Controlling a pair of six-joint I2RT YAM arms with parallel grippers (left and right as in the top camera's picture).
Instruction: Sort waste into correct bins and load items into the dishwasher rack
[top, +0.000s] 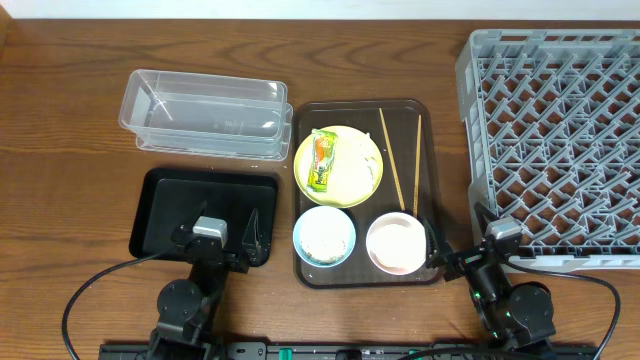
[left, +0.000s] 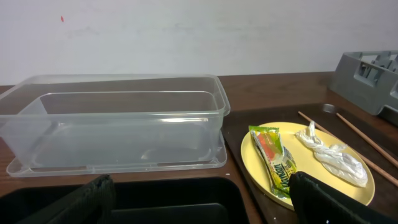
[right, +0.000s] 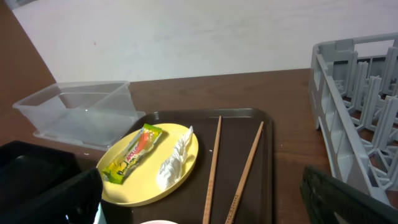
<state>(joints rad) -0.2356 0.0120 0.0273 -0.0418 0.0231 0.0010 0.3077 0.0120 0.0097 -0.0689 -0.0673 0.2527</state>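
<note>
Near frame centre, on the round yellow plate (top: 360, 152), the small green-and-orange printed snack wrapper (top: 323, 160) is lying, probably light and slippery, best pinched at one end, while the left gripper (top: 218, 238) and right gripper (top: 458, 232) are hovering released, empty.

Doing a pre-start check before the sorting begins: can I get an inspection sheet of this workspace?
Surface: wooden table.
Job's things: snack wrapper and crumpled white scrap on yellow plate; that plate, chopsticks, blue bowl, white bowl on brown tray; clear tub, black tray, grey rack hold nothing.
Clutter: nothing seen.
Hands: left hand, right hand open, holding nothing.
Cables: black cables loop beside both arm bases.
Surroundings: pale wall.
</note>
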